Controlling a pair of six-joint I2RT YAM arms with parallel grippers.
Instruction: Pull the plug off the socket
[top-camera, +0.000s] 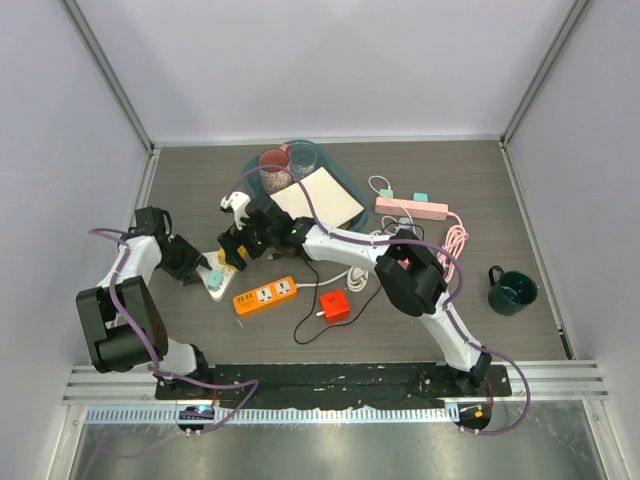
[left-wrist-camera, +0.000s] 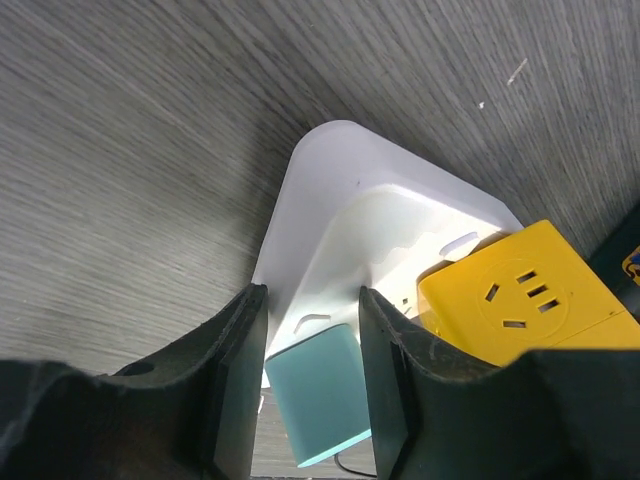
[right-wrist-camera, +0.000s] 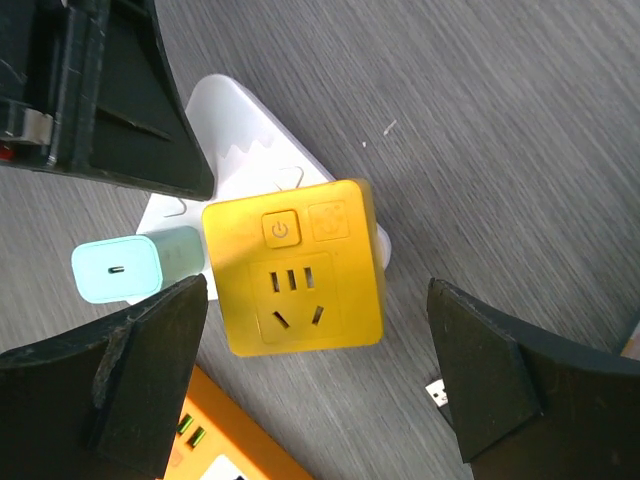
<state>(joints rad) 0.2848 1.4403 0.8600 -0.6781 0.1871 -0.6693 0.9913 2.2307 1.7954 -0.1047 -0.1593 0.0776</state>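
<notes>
Left hand (left-wrist-camera: 312, 295) straddles white socket's edge, contact unclear; right hand (right-wrist-camera: 315, 290) wide open flanking yellow adapter (right-wrist-camera: 295, 265).

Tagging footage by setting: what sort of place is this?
Likely a robot-lab test cell: white walls border a grey table holding an orange power strip and a green mug.

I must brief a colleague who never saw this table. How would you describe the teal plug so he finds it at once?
On the left half of the table lies a white triangular socket. Two blocks sit in it: the plug is the small teal one, beside the bigger yellow cube.
</notes>
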